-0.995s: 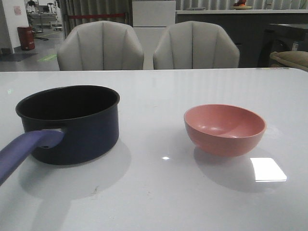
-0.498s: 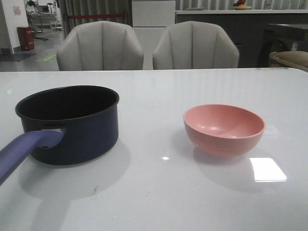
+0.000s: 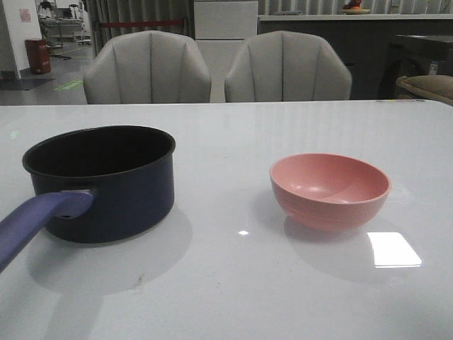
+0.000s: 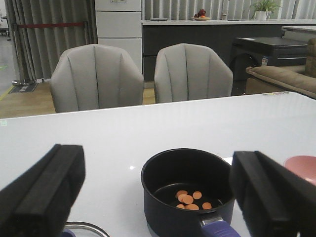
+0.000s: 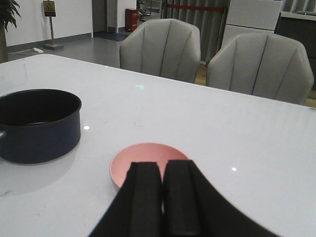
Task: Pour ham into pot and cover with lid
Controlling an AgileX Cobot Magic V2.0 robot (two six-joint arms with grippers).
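Observation:
The dark navy pot (image 3: pixel 99 180) stands on the left of the white table (image 3: pixel 233 283), its blue-purple handle (image 3: pixel 35 219) pointing toward the front edge. Small orange pieces of ham (image 4: pixel 190 200) lie on the pot's black bottom (image 4: pixel 187 190). My left gripper (image 4: pixel 158 197) is wide open, short of the pot, with nothing held. An edge of the glass lid (image 4: pixel 84 230) shows on the table beside the left finger (image 4: pixel 44 197). My right gripper (image 5: pixel 163 170) is shut and empty, just short of the pink bowl (image 5: pixel 143 158). Neither gripper shows in the front view.
The pink bowl (image 3: pixel 330 190) sits on the right half of the table, and it looks empty. Two grey chairs (image 3: pixel 148 67) stand behind the far table edge. The pot (image 5: pixel 39 126) is well left of the right gripper.

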